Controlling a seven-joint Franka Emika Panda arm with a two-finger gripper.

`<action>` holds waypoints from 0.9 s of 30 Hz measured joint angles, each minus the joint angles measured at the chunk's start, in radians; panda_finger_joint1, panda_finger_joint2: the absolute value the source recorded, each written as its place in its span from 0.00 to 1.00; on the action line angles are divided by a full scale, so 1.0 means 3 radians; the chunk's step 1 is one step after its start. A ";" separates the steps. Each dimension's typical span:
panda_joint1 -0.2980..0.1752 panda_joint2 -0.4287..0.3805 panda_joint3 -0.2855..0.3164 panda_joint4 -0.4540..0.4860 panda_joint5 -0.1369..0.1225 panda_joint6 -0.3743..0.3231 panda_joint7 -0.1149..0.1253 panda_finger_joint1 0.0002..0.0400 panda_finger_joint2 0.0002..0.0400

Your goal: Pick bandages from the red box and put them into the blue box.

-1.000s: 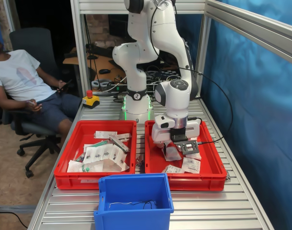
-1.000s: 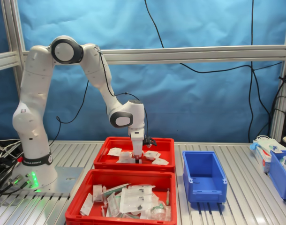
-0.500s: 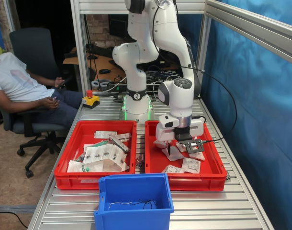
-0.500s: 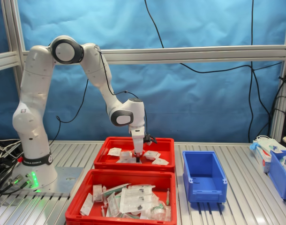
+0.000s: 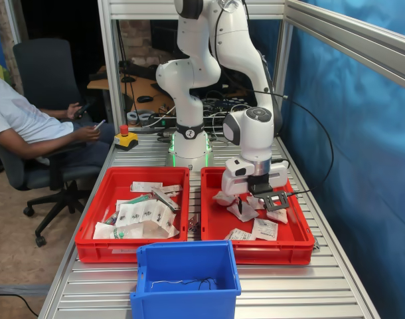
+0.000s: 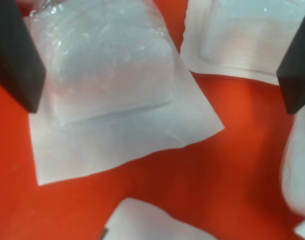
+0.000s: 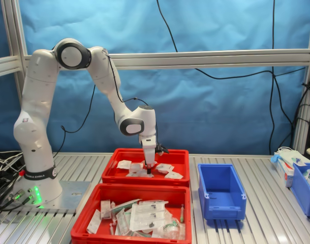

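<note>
The red box [image 5: 269, 251] stands at the first exterior view's right, and at the back [image 7: 119, 179] in the second exterior view. Several white bandages [image 5: 264, 229] lie scattered on its floor. My gripper [image 5: 247, 205] hangs low inside it, open, with nothing held. In the wrist view the two dark fingers [image 6: 15, 55] stand wide apart over the red floor. A puffy bandage [image 6: 112, 100] lies between them, close to one finger, and another [image 6: 242, 40] lies beside it. The blue box [image 5: 182, 296] sits at the table's front edge, and to the right [image 7: 220, 209] in the second exterior view.
A second red tray [image 5: 89, 249] heaped with long clear strips stands beside the red box. A yellow emergency button [image 5: 125, 138] sits behind it. A seated person [image 5: 30, 126] is off the table. Another blue bin [image 7: 303, 188] and a packet carton [image 7: 287, 162] stand at the second exterior view's right.
My gripper has shifted a little toward the first exterior view's right inside the red box, staying low and open. The seated person has moved.
</note>
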 joint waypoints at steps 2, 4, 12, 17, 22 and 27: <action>0.0000 0.0000 0.0015 0.0000 0.0000 0.0000 0.0000 1.00 1.00; 0.0000 0.0000 0.0024 0.0000 0.0000 0.0000 0.0000 1.00 1.00; 0.0000 0.0000 0.0063 0.0000 0.0000 0.0000 0.0000 1.00 1.00; 0.0000 0.0000 0.0075 0.0000 0.0000 0.0000 0.0000 1.00 1.00; 0.0000 0.0000 0.0080 -0.0003 0.0000 0.0000 0.0000 1.00 1.00; 0.0000 0.0000 0.0081 -0.0018 0.0000 0.0000 0.0000 1.00 1.00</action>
